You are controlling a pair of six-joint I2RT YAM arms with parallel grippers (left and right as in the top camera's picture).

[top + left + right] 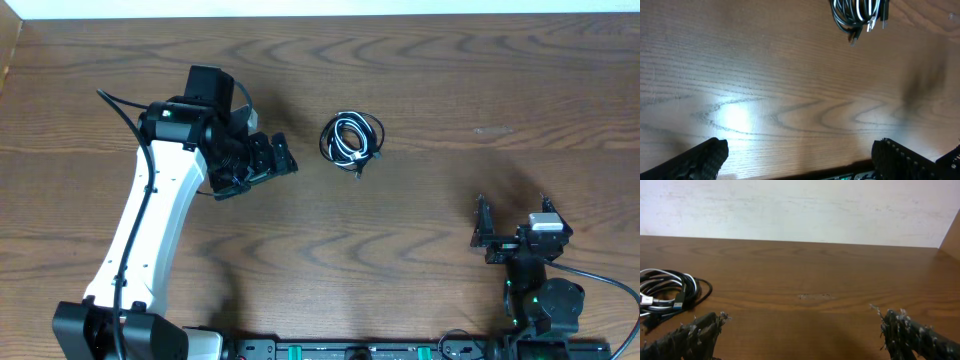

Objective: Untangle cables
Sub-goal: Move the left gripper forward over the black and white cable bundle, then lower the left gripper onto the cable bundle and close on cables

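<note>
The cables [351,139] lie in one coiled bundle, black cords with a white one wound in, on the wooden table [450,80] at its middle. The bundle shows at the top of the left wrist view [859,14] and at the left edge of the right wrist view [667,294]. My left gripper [275,158] is open and empty, hovering to the left of the bundle with a gap between them. My right gripper [510,222] is open and empty near the front right, well apart from the cables.
The left arm's white link [150,230] runs from the front left toward the middle. A rail with green lights [350,350] lines the table's front edge. A pale wall [800,205] stands behind the table's far edge.
</note>
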